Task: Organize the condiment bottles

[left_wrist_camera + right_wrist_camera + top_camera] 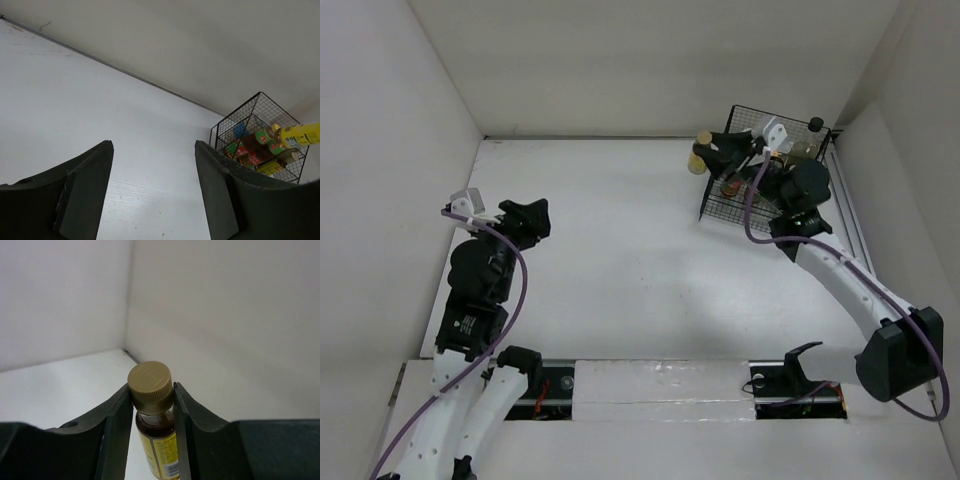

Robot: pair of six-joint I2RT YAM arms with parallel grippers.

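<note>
Top view first: your right gripper [712, 152] is reaching to the upper right of the frame, right at the left edge of the black wire basket [790, 205]. One gold cap is showing just beside the fingertips there, and I can't tell from here which bottle it's got. Your left gripper [532, 215] is hanging over the white table [620, 260] at middle left, well apart from all that.

Left wrist view: the left gripper [154, 145] is sitting spread with nothing between the fingers, just bare table. The basket [260, 100] is showing at the right edge with red sauce bottles [257, 142] lying inside, and a yellow-labelled bottle [300, 134] is poking in from the far right, above them.

Right wrist view: this one's settling it. The right gripper [152, 390] is clamping that yellow-labelled bottle [160, 447] just under its gold cap [149, 381], both fingers pressing against the neck, dead centre in the lower half of the frame.
</note>
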